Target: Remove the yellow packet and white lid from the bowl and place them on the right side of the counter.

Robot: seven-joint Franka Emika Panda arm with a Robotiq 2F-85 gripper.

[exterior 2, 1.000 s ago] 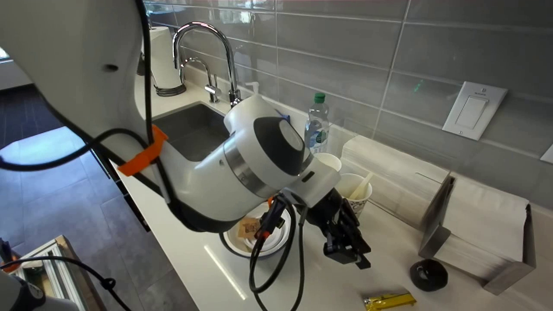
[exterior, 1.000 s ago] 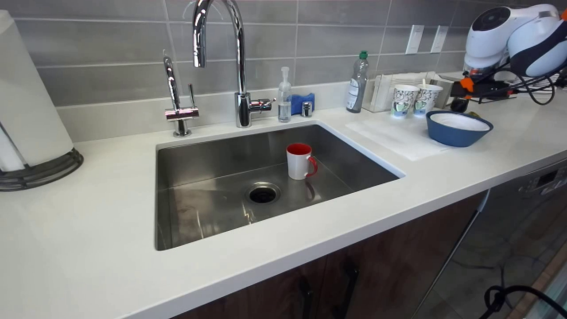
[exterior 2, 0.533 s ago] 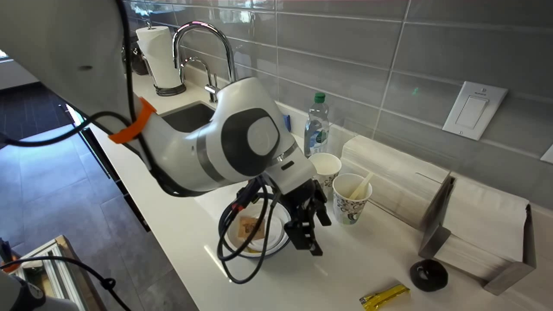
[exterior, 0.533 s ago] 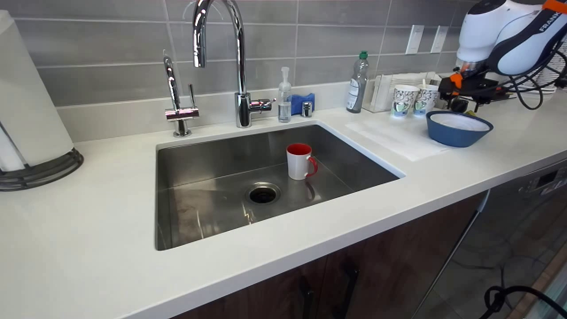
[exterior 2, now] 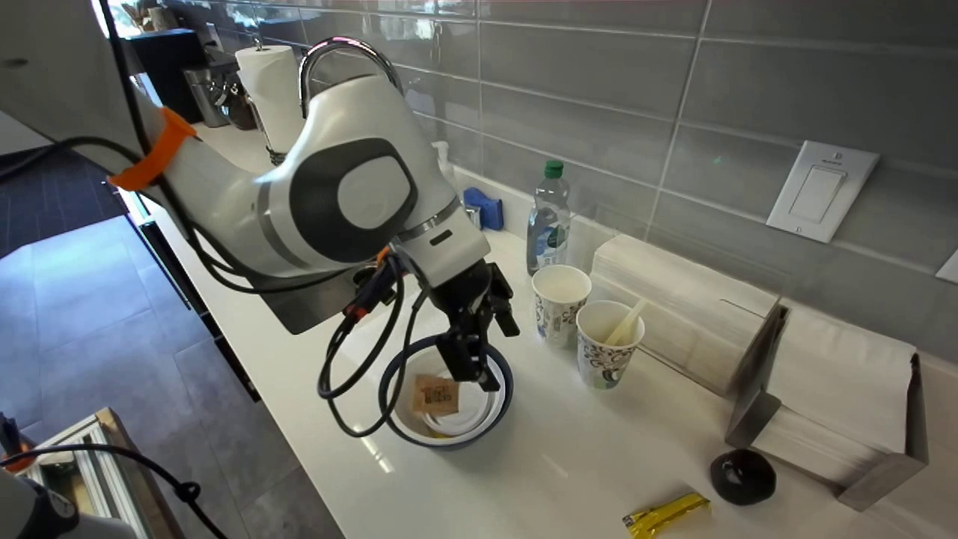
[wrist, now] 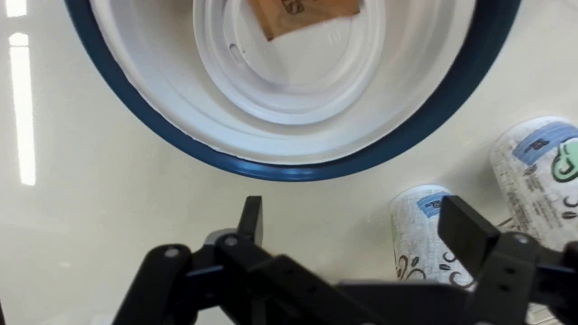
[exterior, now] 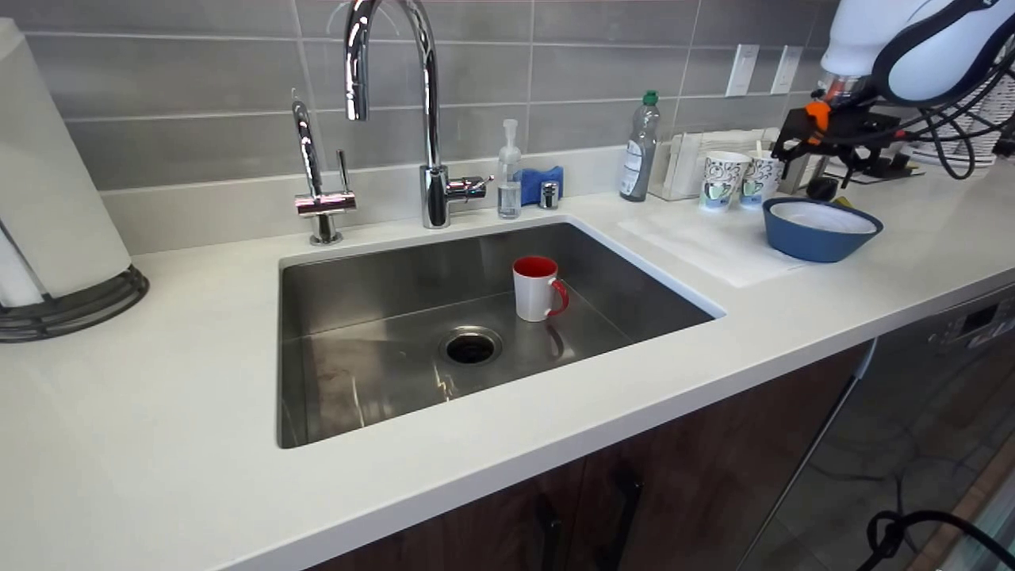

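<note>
Fingers [wrist: 467, 237]: spread apart near bowl [wrist: 289, 174].
Lid [wrist: 311, 58]: seen in bowl, topped by brown packet [wrist: 307, 18].
Yellow packet [exterior 2: 668, 515]: laid on counter [exterior 2: 561, 486].

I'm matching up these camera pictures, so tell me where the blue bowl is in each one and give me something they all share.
In an exterior view: blue bowl, right side, above mid-height.
In an exterior view: blue bowl, below centre, slightly left.
Wrist view: blue bowl, top centre, cut off by the upper edge.
Shared landmark: two patterned paper cups near it.
</note>
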